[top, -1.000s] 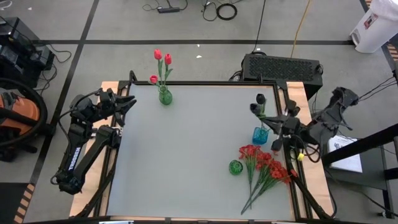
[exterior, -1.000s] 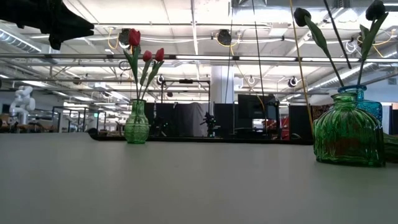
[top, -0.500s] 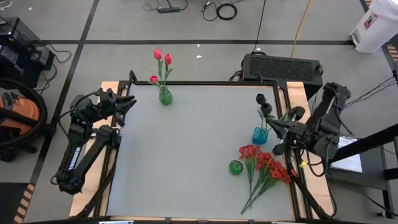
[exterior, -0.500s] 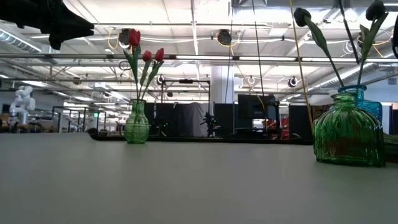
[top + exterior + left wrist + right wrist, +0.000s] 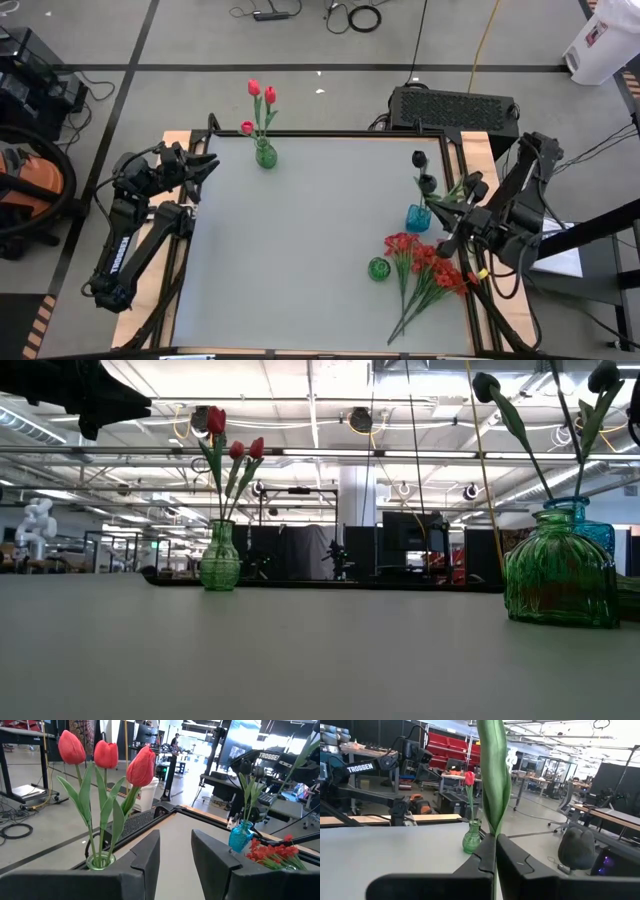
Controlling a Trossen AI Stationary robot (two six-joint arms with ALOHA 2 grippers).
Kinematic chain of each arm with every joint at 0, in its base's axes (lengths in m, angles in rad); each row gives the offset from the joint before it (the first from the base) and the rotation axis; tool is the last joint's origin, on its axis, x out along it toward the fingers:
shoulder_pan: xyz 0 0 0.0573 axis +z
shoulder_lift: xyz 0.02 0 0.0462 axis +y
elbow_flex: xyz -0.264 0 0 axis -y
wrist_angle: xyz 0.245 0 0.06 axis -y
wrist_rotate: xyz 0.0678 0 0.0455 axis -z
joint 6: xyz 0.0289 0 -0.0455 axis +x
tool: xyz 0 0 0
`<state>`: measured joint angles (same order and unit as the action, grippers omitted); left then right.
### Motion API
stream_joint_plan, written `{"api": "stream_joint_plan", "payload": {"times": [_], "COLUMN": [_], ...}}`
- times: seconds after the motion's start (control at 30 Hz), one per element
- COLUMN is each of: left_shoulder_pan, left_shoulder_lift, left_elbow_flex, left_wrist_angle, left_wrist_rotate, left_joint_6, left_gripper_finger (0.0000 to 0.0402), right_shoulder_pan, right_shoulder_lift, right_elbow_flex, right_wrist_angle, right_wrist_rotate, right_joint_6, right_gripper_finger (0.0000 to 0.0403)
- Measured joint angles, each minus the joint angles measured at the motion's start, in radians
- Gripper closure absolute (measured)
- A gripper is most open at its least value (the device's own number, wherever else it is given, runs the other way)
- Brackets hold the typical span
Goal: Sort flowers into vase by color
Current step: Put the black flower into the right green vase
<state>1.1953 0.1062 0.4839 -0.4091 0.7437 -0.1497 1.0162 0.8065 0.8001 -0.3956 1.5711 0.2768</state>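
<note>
Three red-pink tulips (image 5: 258, 98) stand in a green vase (image 5: 265, 154) at the table's far edge. Two black tulip buds (image 5: 428, 183) lean over a blue vase (image 5: 418, 217) on the right, with their stems in it. Next to it, a bushy red bunch (image 5: 432, 266) lies flat on the table beside a small round green vase (image 5: 378, 268). My right gripper (image 5: 460, 200) hovers just right of the blue vase and is shut on the stem of a black tulip. My left gripper (image 5: 175, 860) is open and in the air at the far left corner, facing the red tulips. My right gripper pinches the stem of a black tulip, just below its long green leaf, between its two shut fingers (image 5: 482, 857). The leaf rises upright from just above the fingertips.
The raised black frame (image 5: 340, 134) rims the table. The wide grey middle of the table (image 5: 300, 240) lies between the two vase groups. In the low view the round green vase (image 5: 560, 570) stands in front of the blue vase (image 5: 592, 520).
My right arm has lifted its elbow and drawn the gripper a little toward the table's near right. One black tulip bud swung with it, from left of the blue vase to over it. My left arm kept still.
</note>
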Motion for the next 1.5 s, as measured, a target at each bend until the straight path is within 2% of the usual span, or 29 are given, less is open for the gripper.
{"api": "stream_joint_plan", "payload": {"times": [0.23, 0.4, 0.93, 1.5], "left_shoulder_pan": [0.0, 0.0, 0.0, 0.0], "left_shoulder_lift": [0.0, 0.0, 0.0, 0.0], "left_elbow_flex": [0.0, 0.0, 0.0, 0.0], "left_wrist_angle": [0.0, 0.0, 0.0, 0.0], "left_wrist_rotate": [0.0, 0.0, 0.0, 0.0], "left_joint_6": [0.0, 0.0, 0.0, 0.0], "left_gripper_finger": [0.0283, 0.0283, 0.0283, 0.0283], "right_shoulder_pan": [-0.019, -0.033, -0.035, -0.088], "right_shoulder_lift": [0.0, 0.0, 0.004, 0.014], "right_elbow_flex": [0.0, 0.0, 0.0, 0.0], "right_wrist_angle": [-0.026, -0.106, -0.473, -0.482], "right_wrist_rotate": [0.0, 0.0, -0.031, -0.035], "right_joint_6": [0.0, 0.041, 0.443, 0.438], "right_gripper_finger": [0.0403, 0.0403, 0.0403, 0.0403]}}
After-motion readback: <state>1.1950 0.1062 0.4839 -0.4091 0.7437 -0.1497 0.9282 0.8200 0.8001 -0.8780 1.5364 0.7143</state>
